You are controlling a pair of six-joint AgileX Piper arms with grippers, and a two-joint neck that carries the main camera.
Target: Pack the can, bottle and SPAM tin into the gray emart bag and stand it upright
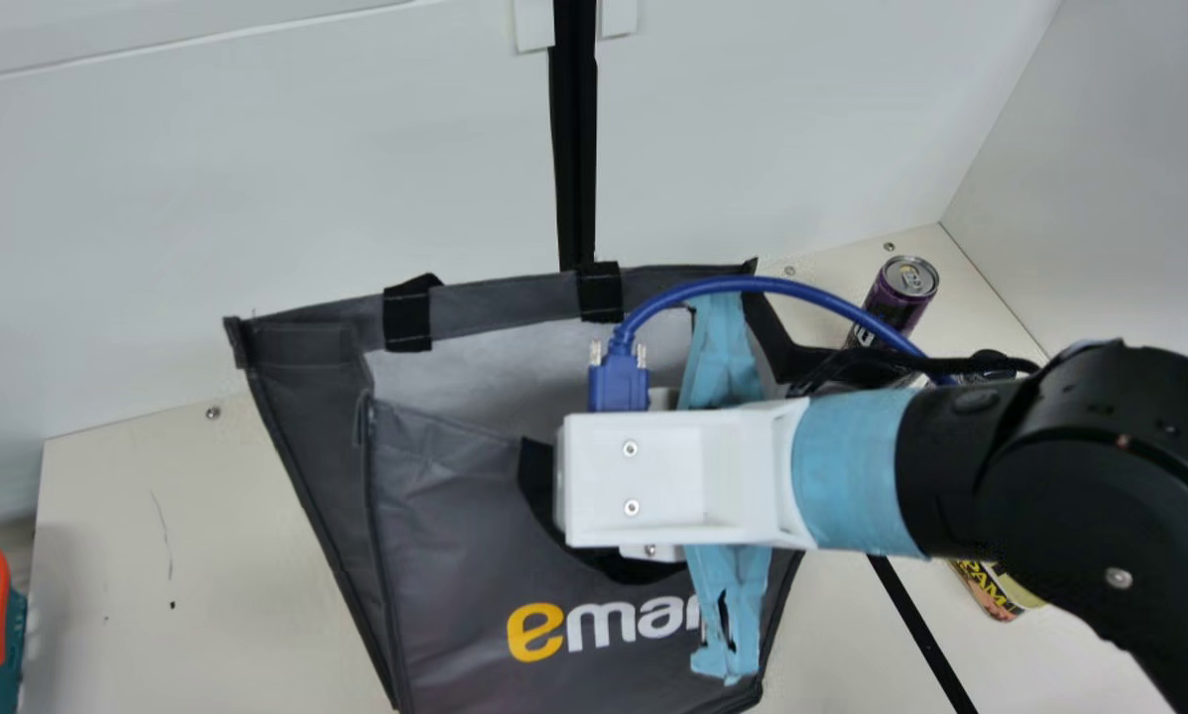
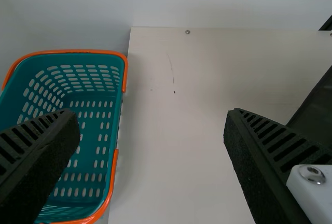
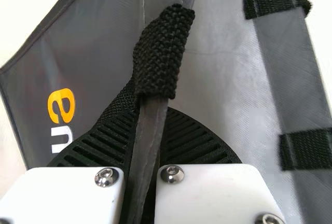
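Note:
The gray emart bag point(image 1: 435, 496) stands with its mouth open in the middle of the main view. Over its front rim is my right gripper point(image 1: 653, 476), fingertips hidden there. In the right wrist view the right gripper point(image 3: 149, 141) is shut on the bag's rim point(image 3: 153, 123), just beside a black strap loop. A purple can point(image 1: 906, 283) stands right of the bag, partly behind the blue cable. The SPAM tin point(image 1: 986, 590) is partly covered by my right arm. I cannot make out the bottle clearly. My left gripper point(image 2: 150, 130) is open, with nothing between its fingers.
A teal basket point(image 2: 91, 130) with orange handles is at the left of the table, left of the bag. White walls point(image 1: 257, 198) stand behind and at the right. A black strap point(image 1: 916, 625) runs across the table below the right arm.

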